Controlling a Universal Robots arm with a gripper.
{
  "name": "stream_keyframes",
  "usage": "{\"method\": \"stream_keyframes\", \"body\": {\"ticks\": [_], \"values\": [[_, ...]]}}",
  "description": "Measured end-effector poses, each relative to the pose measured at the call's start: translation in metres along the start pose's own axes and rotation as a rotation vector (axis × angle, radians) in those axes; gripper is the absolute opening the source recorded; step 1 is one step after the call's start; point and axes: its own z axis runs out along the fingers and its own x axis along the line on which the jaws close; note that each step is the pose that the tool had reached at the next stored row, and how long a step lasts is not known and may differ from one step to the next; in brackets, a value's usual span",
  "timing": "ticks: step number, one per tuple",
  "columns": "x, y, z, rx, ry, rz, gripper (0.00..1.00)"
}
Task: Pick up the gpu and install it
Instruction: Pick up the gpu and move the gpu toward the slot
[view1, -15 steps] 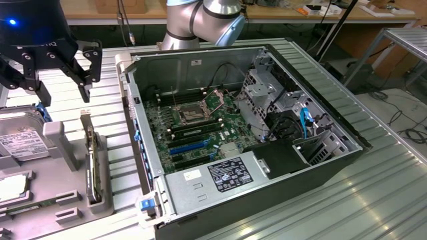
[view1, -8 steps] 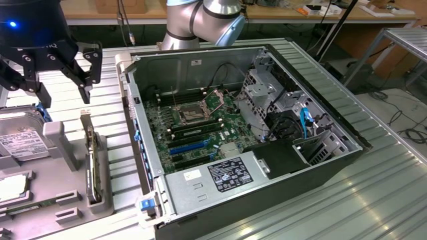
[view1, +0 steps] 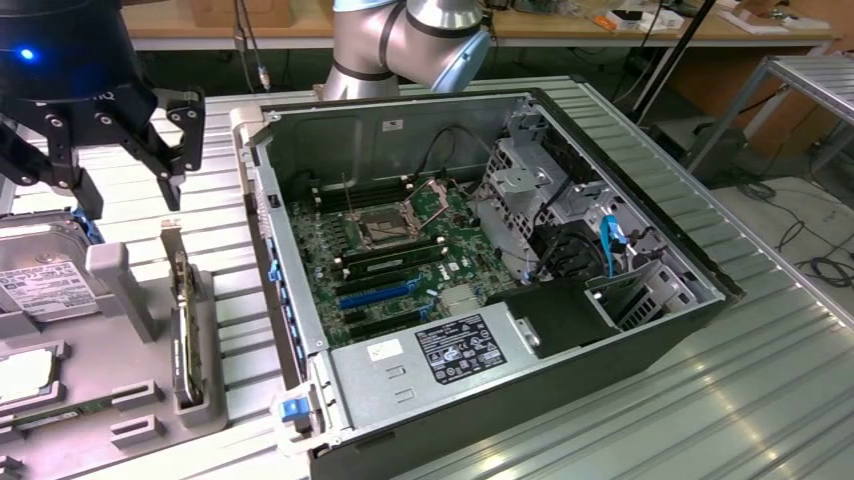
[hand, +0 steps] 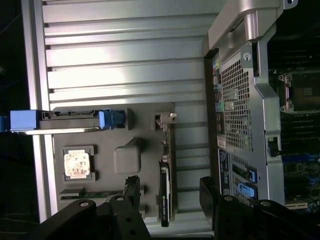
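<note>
The end effector (view1: 127, 190) hangs wide open, seemingly empty, above the gpu (view1: 182, 320).

power supply label (view1: 455, 350), print illegible

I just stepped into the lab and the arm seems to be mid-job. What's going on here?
A robot arm's gripper hangs open above a grey holder tray, holding nothing. The gpu stands on edge in a slot of that tray, untouched; seen from the wrist, it lines up between the two fingers. The computer case lies open beside the tray, and the card is not yet installed in it.
</note>
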Motion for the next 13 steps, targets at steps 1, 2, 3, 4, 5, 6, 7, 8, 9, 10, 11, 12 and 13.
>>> {"method": "stream_keyframes", "body": {"ticks": [1,2,3,4,5,6,7,8,9,10,11,12,13], "values": [[0.0000,-0.0002,0.0002,0.0000,0.0000,0.000,0.60],[0.0000,-0.0004,0.0005,0.0000,0.0000,0.000,0.60],[0.0000,-0.0005,0.0008,-0.0001,0.0000,0.000,0.60],[0.0001,-0.0007,0.0011,0.0000,0.0000,0.000,0.60],[0.0001,-0.0009,0.0014,0.0000,0.0000,0.000,0.60],[0.0001,-0.0010,0.0017,-0.0001,-0.0001,0.000,0.60],[0.0001,-0.0012,0.0020,-0.0001,0.0000,0.000,0.60],[0.0001,-0.0013,0.0022,0.0000,0.0000,0.000,0.60],[0.0001,-0.0014,0.0026,0.0000,0.0000,0.000,0.60],[0.0001,-0.0015,0.0030,0.0000,-0.0001,0.000,0.60],[0.0002,-0.0016,0.0033,0.0000,0.0000,0.000,0.60],[0.0002,-0.0017,0.0037,-0.0001,0.0000,0.000,0.60],[0.0002,-0.0018,0.0040,0.0000,0.0000,0.000,0.60]]}}
